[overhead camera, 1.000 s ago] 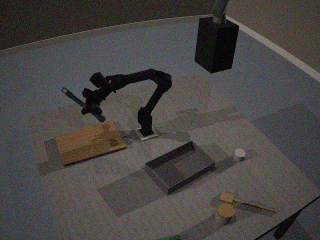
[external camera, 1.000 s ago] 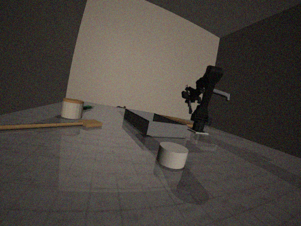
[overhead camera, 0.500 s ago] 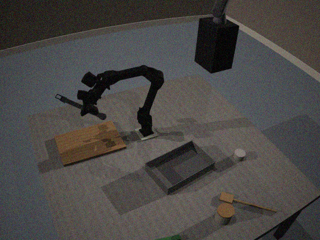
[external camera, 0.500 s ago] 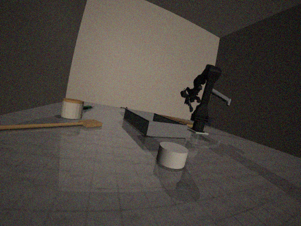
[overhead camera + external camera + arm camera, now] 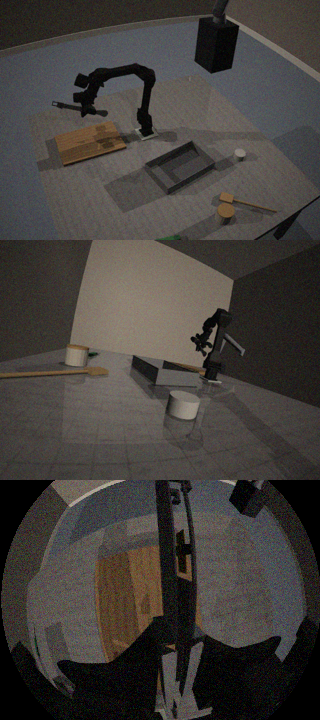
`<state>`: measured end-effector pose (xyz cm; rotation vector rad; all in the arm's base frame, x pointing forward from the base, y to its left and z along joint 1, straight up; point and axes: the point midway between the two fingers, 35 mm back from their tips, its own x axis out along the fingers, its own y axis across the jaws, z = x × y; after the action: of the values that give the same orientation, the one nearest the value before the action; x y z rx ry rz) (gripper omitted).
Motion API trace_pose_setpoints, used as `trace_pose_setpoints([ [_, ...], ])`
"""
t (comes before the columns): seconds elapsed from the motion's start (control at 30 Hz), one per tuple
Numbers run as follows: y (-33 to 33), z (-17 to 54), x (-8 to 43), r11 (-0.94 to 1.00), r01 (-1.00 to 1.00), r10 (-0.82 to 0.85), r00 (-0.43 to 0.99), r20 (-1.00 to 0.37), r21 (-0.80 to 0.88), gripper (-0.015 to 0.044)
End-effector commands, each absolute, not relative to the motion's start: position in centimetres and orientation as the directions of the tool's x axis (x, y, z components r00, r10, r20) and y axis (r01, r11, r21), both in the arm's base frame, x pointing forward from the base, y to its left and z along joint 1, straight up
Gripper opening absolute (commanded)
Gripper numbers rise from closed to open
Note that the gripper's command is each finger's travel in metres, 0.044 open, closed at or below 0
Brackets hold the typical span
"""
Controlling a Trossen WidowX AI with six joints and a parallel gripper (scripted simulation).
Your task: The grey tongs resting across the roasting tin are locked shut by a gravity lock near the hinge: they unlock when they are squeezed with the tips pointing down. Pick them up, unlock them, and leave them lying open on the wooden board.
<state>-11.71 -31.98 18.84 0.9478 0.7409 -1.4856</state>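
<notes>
The grey tongs [image 5: 70, 106] [image 5: 167, 570] are held in the air, above and behind the wooden board [image 5: 62, 153] [image 5: 114, 585]. In the top view their loop end is at the left and their rounded tips are at the right, a little lower in the picture. My gripper [image 5: 87, 109] [image 5: 166, 623] is shut on them around the middle. In the wrist view the two arms run lengthwise between my fingers, with a narrow gap showing between them. I cannot tell whether the lock is released. The roasting tin [image 5: 191, 181] [image 5: 178, 377] has no tongs on it.
A white cylinder [image 5: 240, 154] [image 5: 184, 405] stands right of the tin. A jar with a wooden lid [image 5: 225, 211] [image 5: 76, 356] and a wooden brush-like tool [image 5: 226, 197] [image 5: 97, 370] are near the front. A green thing [image 5: 169, 237] [image 5: 92, 353] is partly visible.
</notes>
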Motion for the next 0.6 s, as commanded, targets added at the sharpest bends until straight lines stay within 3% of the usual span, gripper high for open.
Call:
trace_pose_setpoints([
  [0.0,-32.16,19.10,-11.62,-0.126,0.991,-0.418,-0.006,-0.908,0.051,-0.0150],
  [0.57,-31.86,19.06,-11.14,-0.093,0.996,-0.170,0.000,-0.985,0.016,-0.0150],
])
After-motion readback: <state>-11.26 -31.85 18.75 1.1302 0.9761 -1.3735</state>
